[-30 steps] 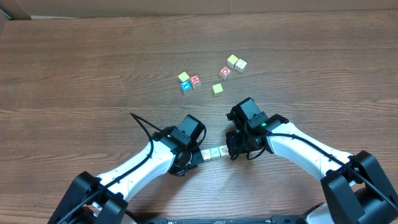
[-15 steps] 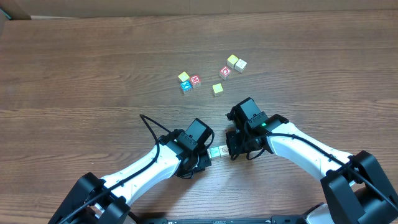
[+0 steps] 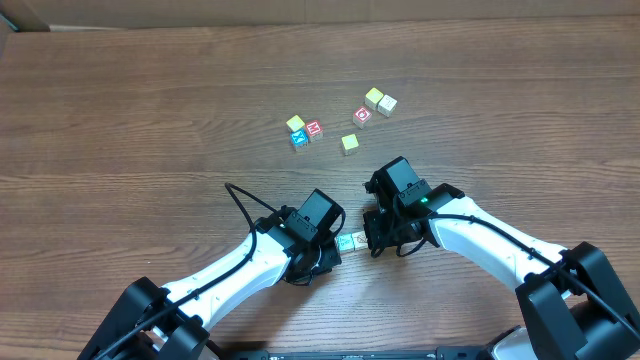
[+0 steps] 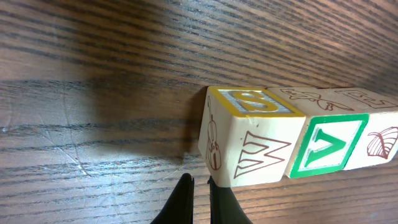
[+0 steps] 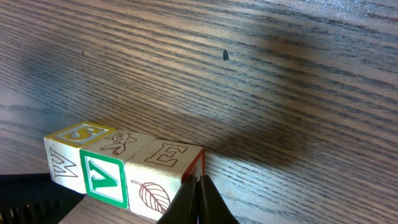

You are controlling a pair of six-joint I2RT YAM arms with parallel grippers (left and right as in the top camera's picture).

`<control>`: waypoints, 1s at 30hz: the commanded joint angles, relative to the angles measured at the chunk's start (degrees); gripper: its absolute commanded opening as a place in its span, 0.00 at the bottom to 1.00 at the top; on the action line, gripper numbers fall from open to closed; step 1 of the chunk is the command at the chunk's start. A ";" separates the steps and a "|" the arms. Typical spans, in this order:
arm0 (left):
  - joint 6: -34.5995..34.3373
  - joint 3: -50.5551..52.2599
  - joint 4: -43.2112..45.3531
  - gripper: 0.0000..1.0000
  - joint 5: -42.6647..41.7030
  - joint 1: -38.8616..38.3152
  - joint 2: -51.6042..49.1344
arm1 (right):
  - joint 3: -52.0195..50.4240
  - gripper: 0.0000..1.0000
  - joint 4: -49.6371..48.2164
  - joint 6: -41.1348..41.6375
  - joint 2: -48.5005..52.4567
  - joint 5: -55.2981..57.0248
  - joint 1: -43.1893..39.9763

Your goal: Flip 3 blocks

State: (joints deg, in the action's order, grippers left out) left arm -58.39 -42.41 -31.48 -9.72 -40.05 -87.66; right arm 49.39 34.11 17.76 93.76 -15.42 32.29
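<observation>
- Bracketing the row of blocks (image 3: 349, 242) on the surface (image 3: 150, 120), the left hand (image 4: 198, 193) and right hand (image 5: 199, 199) are sitting clenched, empty.
- They are nosing its W and E ends, probably to flip it together.

The left arm (image 3: 235, 265) and right arm (image 3: 480, 235) are being held low and angled inward toward each other, wrists being pointed downward. The left gripper (image 4: 199, 185) is being held closed, and the right gripper (image 5: 198, 190) is being held with its fingers pressed together
</observation>
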 commanded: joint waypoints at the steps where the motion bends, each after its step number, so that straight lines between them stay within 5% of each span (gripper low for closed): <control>1: -1.01 -0.61 0.11 0.04 -0.46 -0.15 -0.31 | -0.44 0.04 -0.22 -0.13 -0.94 0.33 0.15; 30: -4.50 -0.61 1.97 0.04 -1.75 -0.26 -0.31 | -0.44 0.04 -0.20 0.04 -0.94 0.31 0.15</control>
State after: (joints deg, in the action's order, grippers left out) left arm -62.65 -42.41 -29.91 -9.98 -40.05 -87.66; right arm 49.39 34.11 17.78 93.76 -15.44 32.29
